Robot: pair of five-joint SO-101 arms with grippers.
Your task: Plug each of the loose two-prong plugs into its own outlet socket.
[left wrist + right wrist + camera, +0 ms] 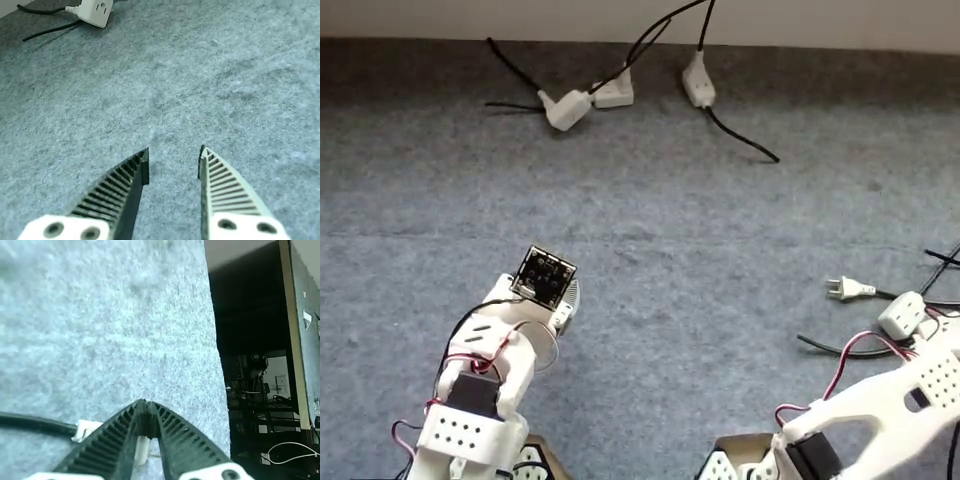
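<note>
On carpet (700,250): four sockets (565,108) (613,93) (698,82) (900,315), one plug (847,289)

Just a grey felt-like tabletop (720,260), pale strip of wall (410,18) along its far edge. Off its side, dark room (250,325) with maybe shelving clutter (255,375), plus a looped white cord (292,452) out there.

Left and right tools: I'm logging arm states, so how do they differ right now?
The left tool is open, its fingers apart; the right tool is shut, tips meeting. The left tool hangs over bare grey carpet, an outlet block far off; the right tool sits over a white plug on a black cable, near the carpet's edge. Shared: ribbed fingers, both above the carpet.
</note>
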